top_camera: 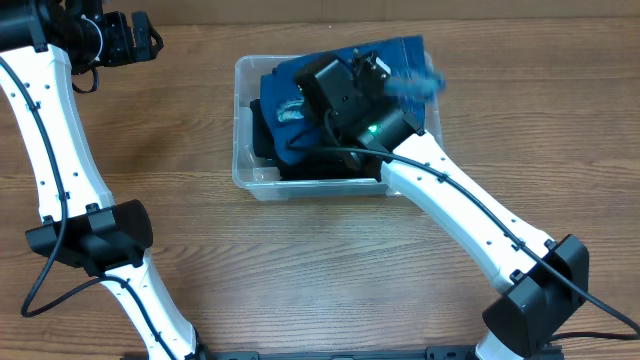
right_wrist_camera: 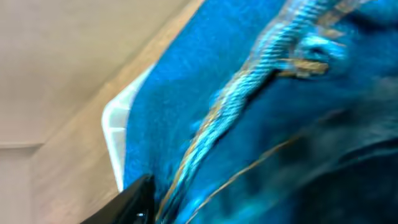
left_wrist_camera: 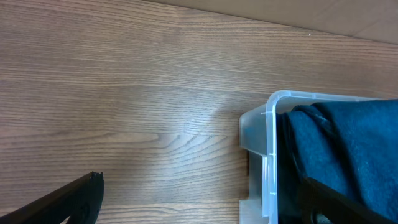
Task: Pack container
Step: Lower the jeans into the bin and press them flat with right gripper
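The clear plastic container stands at the middle back of the table. Folded blue jeans lie in it, with one end sticking up over the far right rim. My right gripper is over the jeans at the container's right side. In the right wrist view denim fills the frame next to the container's corner; only one finger shows and the gripper looks shut on the cloth. My left gripper is open and empty, just left of the container's corner and jeans.
Bare wooden tabletop lies left of and in front of the container. The left arm's base stands at the near left and the right arm's base at the near right.
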